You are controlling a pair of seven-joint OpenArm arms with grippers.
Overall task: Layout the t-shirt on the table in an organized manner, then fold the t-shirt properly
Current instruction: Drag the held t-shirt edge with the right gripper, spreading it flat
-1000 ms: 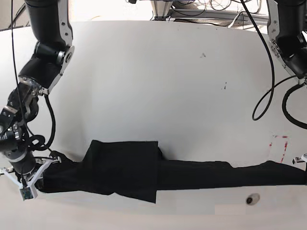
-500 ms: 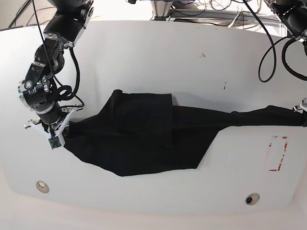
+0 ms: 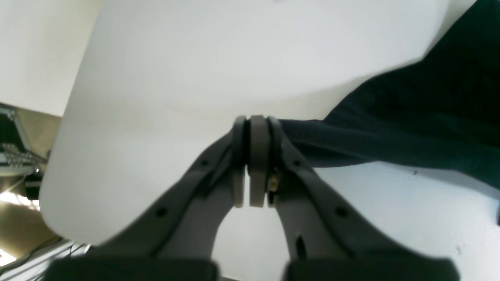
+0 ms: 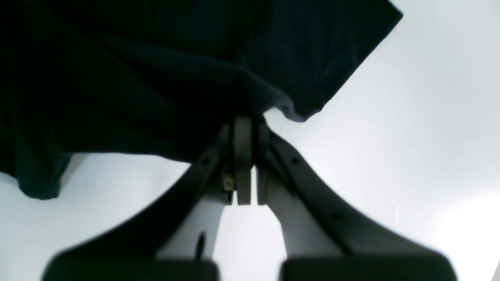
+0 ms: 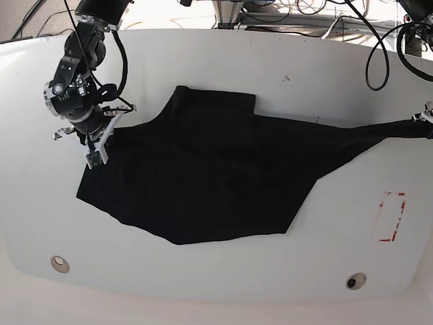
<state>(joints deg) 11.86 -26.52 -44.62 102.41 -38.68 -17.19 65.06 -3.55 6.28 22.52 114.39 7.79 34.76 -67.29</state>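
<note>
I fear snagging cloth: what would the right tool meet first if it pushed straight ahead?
The t-shirt itself: the right tool is shut on its edge, and black cloth fills the view just beyond the tips. How far the folds lie is unclear.

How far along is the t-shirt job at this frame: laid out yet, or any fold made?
Done: nothing finished. The t-shirt lies on the table, stretched but uneven, one end pulled into a narrow strip. In hand: the right gripper and left gripper are each shut on fabric at opposite ends. Left: flatten it squarely, then make every fold.
</note>
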